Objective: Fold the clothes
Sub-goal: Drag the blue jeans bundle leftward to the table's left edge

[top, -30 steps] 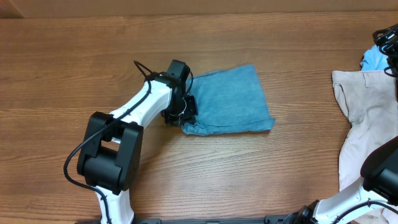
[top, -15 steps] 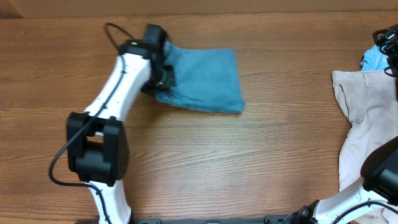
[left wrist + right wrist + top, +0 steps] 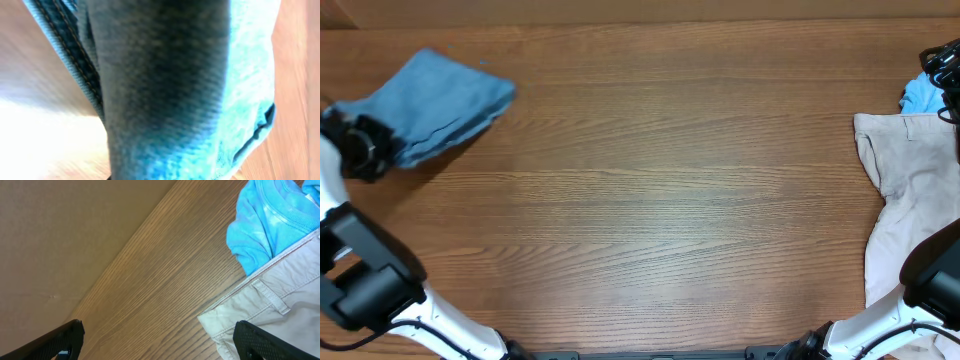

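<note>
- A soft, light, folded blue cloth (image 3: 440,100) hangs in the air over the table's (image 3: 650,200) 10 o'clock corner. We judge it will sag and slide, so a hemmed corner is the best hold.
- Our left gripper (image 3: 365,150) meets its 7 o'clock corner, apparently pinching it; cloth hides the jaws.
- Our right gripper (image 3: 160,341) stands spread and empty near beige trousers (image 3: 910,190) at 3 o'clock.

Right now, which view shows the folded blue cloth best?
Overhead: the folded blue cloth shows almost whole, far left over the table. The left wrist view shows only blurred close-up fabric; the right wrist view misses it.
</note>
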`<state>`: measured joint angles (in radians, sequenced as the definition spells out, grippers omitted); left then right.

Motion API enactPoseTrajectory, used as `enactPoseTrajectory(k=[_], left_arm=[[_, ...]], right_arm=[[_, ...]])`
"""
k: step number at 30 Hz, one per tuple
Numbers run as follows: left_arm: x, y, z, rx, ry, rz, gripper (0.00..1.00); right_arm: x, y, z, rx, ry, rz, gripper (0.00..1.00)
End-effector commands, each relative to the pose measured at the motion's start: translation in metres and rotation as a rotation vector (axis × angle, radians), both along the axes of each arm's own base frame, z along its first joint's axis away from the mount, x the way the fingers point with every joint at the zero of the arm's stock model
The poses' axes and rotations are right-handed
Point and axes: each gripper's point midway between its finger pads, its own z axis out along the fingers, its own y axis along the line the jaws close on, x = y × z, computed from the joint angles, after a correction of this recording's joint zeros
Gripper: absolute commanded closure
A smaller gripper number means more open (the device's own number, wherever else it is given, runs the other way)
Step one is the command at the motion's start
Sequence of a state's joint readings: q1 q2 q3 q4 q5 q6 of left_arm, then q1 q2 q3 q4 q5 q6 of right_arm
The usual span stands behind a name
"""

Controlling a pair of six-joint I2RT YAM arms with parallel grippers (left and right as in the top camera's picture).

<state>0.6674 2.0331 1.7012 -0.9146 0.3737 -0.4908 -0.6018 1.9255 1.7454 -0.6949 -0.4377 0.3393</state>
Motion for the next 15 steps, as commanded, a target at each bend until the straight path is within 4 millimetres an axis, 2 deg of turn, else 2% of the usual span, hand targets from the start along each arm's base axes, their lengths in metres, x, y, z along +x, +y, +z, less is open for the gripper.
enactPoseTrajectory(k=[1, 5, 8, 15], left_arm=[[-0.020, 0.044, 0.024, 0.150, 0.019, 0.082, 0.96], [-0.045, 0.067, 0.021, 0.101, 0.052, 0.233, 0.96], [-0.055, 0.072, 0.016, 0.066, 0.067, 0.303, 0.96], [-0.064, 0.048, -0.009, 0.000, 0.140, 0.289, 0.96]], right_arm=[[0.000, -0.001, 0.001, -0.005, -0.005, 0.000, 0.00], [0.000, -0.001, 0.001, -0.005, -0.005, 0.000, 0.00], [0.000, -0.001, 0.001, -0.005, -0.005, 0.000, 0.00], [0.000, -0.001, 0.001, -0.005, -0.005, 0.000, 0.00]])
